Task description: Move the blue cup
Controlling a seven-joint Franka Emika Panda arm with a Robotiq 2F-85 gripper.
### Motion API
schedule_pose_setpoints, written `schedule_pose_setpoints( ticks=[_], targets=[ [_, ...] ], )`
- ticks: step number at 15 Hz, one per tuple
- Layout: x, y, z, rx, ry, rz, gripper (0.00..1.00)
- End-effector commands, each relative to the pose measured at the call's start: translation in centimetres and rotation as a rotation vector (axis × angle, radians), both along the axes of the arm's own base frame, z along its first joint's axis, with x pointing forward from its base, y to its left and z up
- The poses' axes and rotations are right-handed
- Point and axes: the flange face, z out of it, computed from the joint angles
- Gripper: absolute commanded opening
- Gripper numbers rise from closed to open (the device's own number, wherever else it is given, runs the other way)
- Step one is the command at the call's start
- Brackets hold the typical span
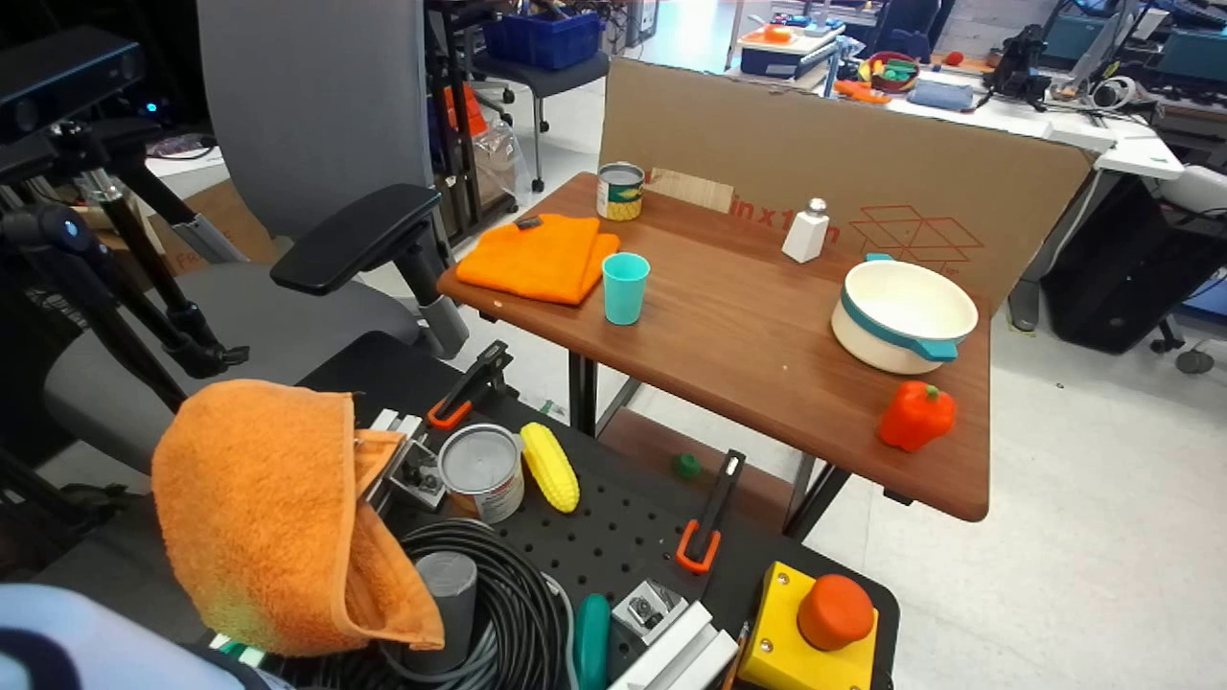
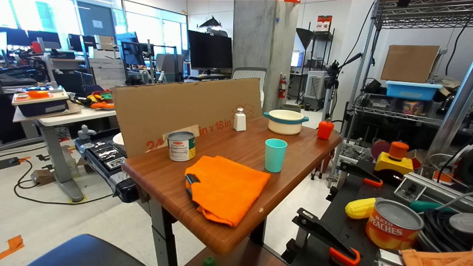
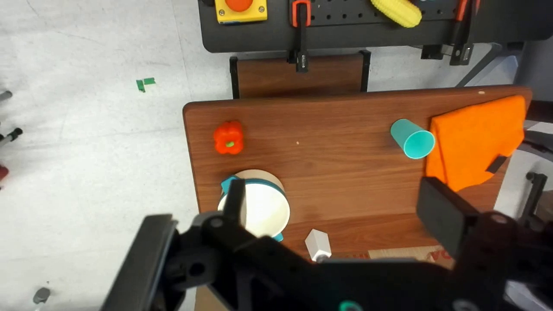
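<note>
Left to right, my wrist view shows a round cream bowl [image 3: 266, 208], white inside; my gripper [image 3: 335, 199], fingers wide apart; then open room on the brown wooden counter [image 3: 341, 168]; then the small blue plastic cup [image 3: 413, 139], upright near the edge, beside a folded orange cloth [image 3: 477, 138]. Both exterior views add a round metal can [image 2: 181, 146].

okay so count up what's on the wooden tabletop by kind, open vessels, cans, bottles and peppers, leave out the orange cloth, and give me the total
Open vessels: 2 (blue cup, white bowl)
Cans: 1 (metal can)
Bottles: 1 (white bottle)
Peppers: 1 (red pepper)
Total: 5
</note>
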Motion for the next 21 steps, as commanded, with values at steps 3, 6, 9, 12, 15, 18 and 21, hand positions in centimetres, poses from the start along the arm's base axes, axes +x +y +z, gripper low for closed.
schedule_pose_setpoints(
  ticks=[3,6,9,12,15,18,21],
  targets=[
    [6.9,6.3,-3.8,-0.075,0.141,-0.057,1.0],
    [9.2,11.1,-7.9,-0.136,0.192,-0.049,1.0],
    [11.0,15.0,-11.7,-0.172,0.269,-0.03,1.0],
    [12.0,18.0,-15.5,-0.199,0.342,-0.038,1.0],
    [12.6,20.4,-19.1,-0.224,0.397,-0.05,1.0],
    [13.7,22.3,-22.2,-0.24,0.385,-0.089,1.0],
    [15.2,23.5,-25.0,-0.241,0.353,-0.137,1.0]
  ],
)
